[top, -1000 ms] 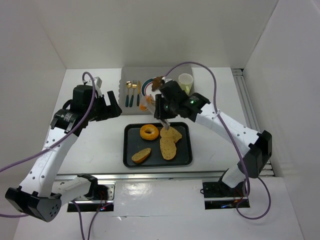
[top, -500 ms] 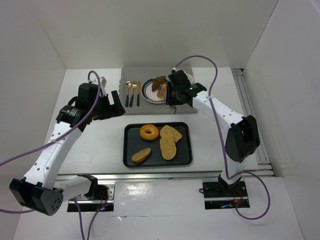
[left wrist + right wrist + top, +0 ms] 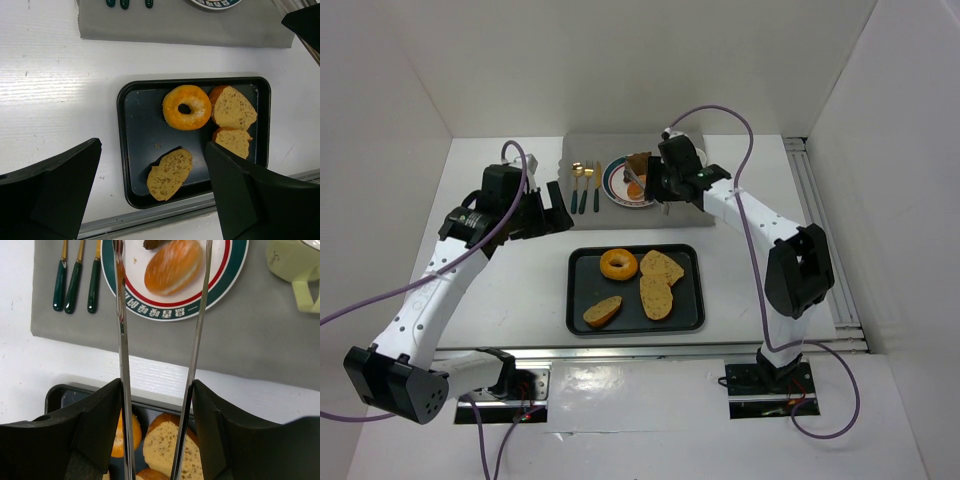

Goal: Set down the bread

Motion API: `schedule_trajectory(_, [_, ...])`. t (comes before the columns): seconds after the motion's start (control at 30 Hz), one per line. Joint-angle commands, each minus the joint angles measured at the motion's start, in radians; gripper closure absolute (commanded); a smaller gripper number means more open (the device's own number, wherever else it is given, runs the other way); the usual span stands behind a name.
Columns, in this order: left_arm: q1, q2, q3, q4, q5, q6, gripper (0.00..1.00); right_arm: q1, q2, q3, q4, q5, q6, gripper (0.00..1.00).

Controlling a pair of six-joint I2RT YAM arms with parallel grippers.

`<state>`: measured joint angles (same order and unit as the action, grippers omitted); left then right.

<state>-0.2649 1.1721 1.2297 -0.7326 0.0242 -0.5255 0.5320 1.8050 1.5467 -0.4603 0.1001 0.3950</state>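
Got the bun (image 3: 173, 266) lying on the plate (image 3: 222, 275), on the grey mat (image 3: 250, 350) at the far edge of the worktop (image 3: 520, 290). Can see the tongs in the right jaws parted around it, with a clear gap on one side, so gripping nothing. Same for the left jaws: spread wide, empty, above the black tray (image 3: 140, 140) mid-worktop. Holds a doughnut (image 3: 186, 107) and three bread slices (image 3: 234, 107). Also spotting cutlery (image 3: 77, 277) and a cup (image 3: 295, 265) on the mat.
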Motion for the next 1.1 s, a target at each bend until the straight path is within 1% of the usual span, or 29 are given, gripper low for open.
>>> schedule_trajectory(0.0, [0.006, -0.003, 0.002, 0.027, 0.017, 0.015, 0.01, 0.016, -0.047, 0.064, 0.038, 0.035, -0.021, 0.36])
schedule_trajectory(0.1, [0.006, -0.014, 0.002, 0.027, 0.017, 0.015, 0.01, 0.025, -0.081, 0.073, 0.014, 0.035, -0.03, 0.36])
schedule_trajectory(0.17, [0.006, -0.014, 0.002, 0.027, 0.017, 0.024, 0.01, 0.037, -0.129, 0.082, -0.009, 0.081, -0.03, 0.36])
schedule_trajectory(0.3, [0.006, -0.023, 0.011, 0.027, 0.008, 0.024, 0.01, 0.048, -0.255, 0.02, -0.043, 0.217, -0.03, 0.36])
schedule_trajectory(0.33, [0.006, -0.023, 0.011, 0.016, 0.008, 0.036, 0.01, 0.048, -0.284, -0.035, -0.052, 0.312, -0.021, 0.36])
schedule_trajectory(0.37, [0.015, -0.023, 0.023, 0.016, 0.008, 0.036, 0.01, 0.048, -0.349, -0.071, -0.052, 0.372, -0.003, 0.36])
schedule_trajectory(0.4, [0.015, -0.023, 0.024, 0.004, -0.003, 0.047, 0.01, 0.048, -0.38, -0.11, -0.066, 0.424, 0.007, 0.36])
schedule_trajectory(0.43, [0.015, -0.023, 0.034, 0.004, -0.003, 0.047, 0.01, 0.048, -0.409, -0.188, -0.081, 0.517, 0.021, 0.36])
schedule_trajectory(0.5, [0.015, -0.023, 0.034, 0.004, -0.003, 0.056, 0.01, -0.018, -0.473, -0.261, -0.107, 0.567, 0.07, 0.36])
schedule_trajectory(0.53, [0.015, -0.023, 0.034, 0.004, -0.003, 0.056, 0.01, -0.048, -0.486, -0.331, -0.107, 0.567, 0.08, 0.36])
schedule_trajectory(0.57, [0.024, -0.023, 0.043, 0.004, -0.003, 0.056, 0.01, -0.082, -0.496, -0.367, -0.095, 0.538, 0.081, 0.36])
schedule_trajectory(0.6, [0.024, -0.023, 0.044, 0.004, 0.008, 0.067, 0.01, -0.155, -0.496, -0.394, -0.053, 0.503, 0.07, 0.36])
schedule_trajectory(0.67, [0.024, -0.023, 0.044, -0.005, 0.008, 0.067, 0.01, -0.217, -0.468, -0.456, 0.0, 0.439, 0.07, 0.36])
schedule_trajectory(0.7, [0.024, -0.023, 0.044, -0.005, 0.008, 0.067, 0.01, -0.259, -0.454, -0.473, 0.09, 0.423, 0.07, 0.36])
schedule_trajectory(0.77, [0.024, -0.023, 0.044, -0.005, 0.008, 0.067, 0.01, -0.283, -0.423, -0.517, 0.193, 0.423, 0.059, 0.36])
schedule_trajectory(0.8, [0.024, -0.023, 0.044, -0.005, 0.008, 0.067, 0.01, -0.283, -0.377, -0.517, 0.243, 0.423, 0.038, 0.36])
schedule_trajectory(0.83, [0.024, -0.023, 0.044, -0.005, 0.008, 0.067, 0.01, -0.296, -0.348, -0.531, 0.327, 0.444, 0.038, 0.36])
schedule_trajectory(0.87, [0.024, -0.023, 0.044, -0.005, 0.008, 0.067, 0.01, -0.296, -0.314, -0.531, 0.362, 0.476, 0.021, 0.36])
schedule_trajectory(0.9, [0.024, -0.023, 0.044, -0.005, 0.008, 0.067, 0.01, -0.306, -0.246, -0.531, 0.386, 0.477, 0.021, 0.36])
schedule_trajectory(1.0, [0.024, -0.032, 0.031, -0.014, 0.008, 0.067, 0.01, -0.332, -0.126, -0.522, 0.481, 0.477, 0.002, 0.36])
schedule_trajectory(1.07, [0.024, -0.032, 0.031, -0.014, 0.008, 0.067, 0.01, -0.361, -0.073, -0.507, 0.509, 0.464, 0.002, 0.36])
